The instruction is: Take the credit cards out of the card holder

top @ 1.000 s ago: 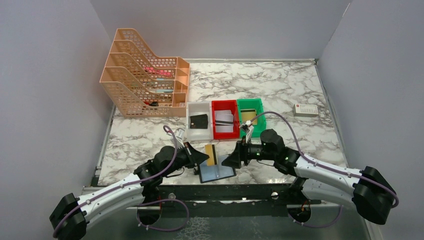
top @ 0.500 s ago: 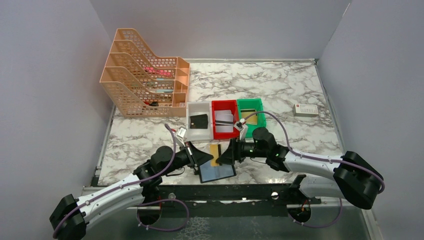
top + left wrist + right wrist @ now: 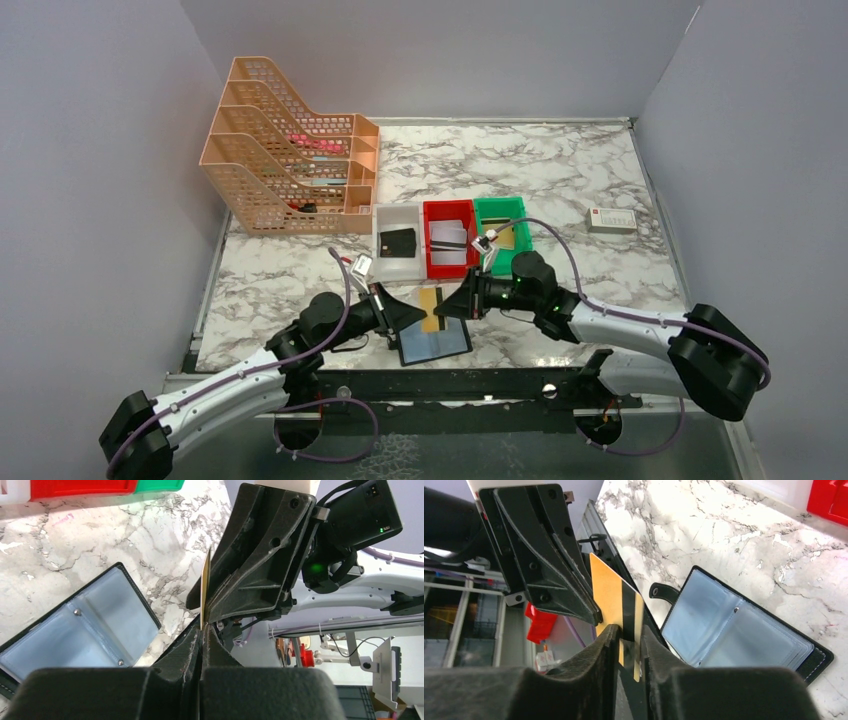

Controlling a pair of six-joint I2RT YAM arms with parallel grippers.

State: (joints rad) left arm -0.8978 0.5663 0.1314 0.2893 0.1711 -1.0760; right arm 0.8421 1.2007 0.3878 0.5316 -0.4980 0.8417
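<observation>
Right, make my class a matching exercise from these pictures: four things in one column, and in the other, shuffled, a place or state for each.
Things
1. card
2. holder
3. white box
4. rack

Place or state
A. in the back left corner
B. lying open, blue-grey inside up
C. pinched on edge in the left gripper
D. alone at the far right

Pairs: 1-C, 2-B, 3-D, 4-A
</observation>
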